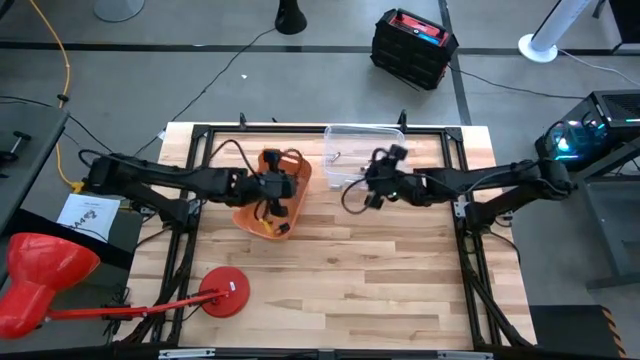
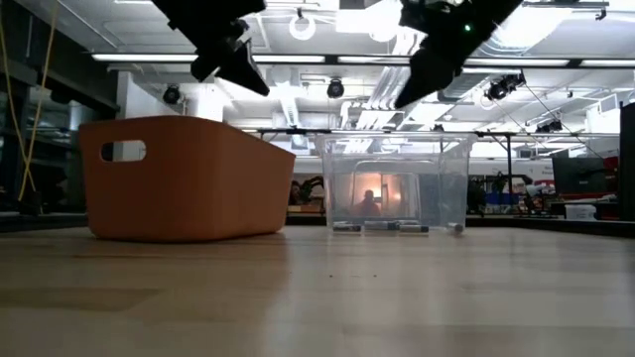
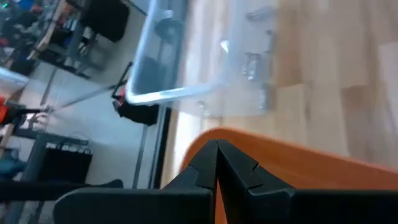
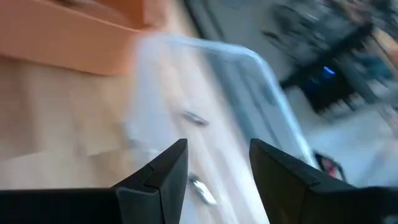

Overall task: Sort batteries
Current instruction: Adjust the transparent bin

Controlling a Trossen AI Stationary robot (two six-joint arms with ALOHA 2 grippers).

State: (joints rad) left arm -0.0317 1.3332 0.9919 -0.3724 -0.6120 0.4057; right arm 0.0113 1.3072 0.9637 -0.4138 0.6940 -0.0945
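Note:
The orange bin (image 1: 268, 200) stands left of the clear plastic bin (image 1: 362, 150) on the wooden table. Several small batteries (image 2: 382, 227) lie on the clear bin's floor, and they also show as batteries (image 4: 194, 118) in the right wrist view and batteries (image 3: 252, 65) in the left wrist view. My left gripper (image 3: 216, 167) is shut and hangs above the orange bin's rim (image 3: 298, 162); nothing shows between its fingers. My right gripper (image 4: 217, 165) is open, raised above the clear bin's near side. Both grippers sit high above the bins in the low view: left gripper (image 2: 233, 59), right gripper (image 2: 427, 69).
A red round-based stand (image 1: 225, 293) lies near the table's near-left corner, its rod reaching off the left edge. A black frame (image 1: 300, 130) runs around the table's edges. Bare wood stretches across the near half of the table (image 1: 380, 280).

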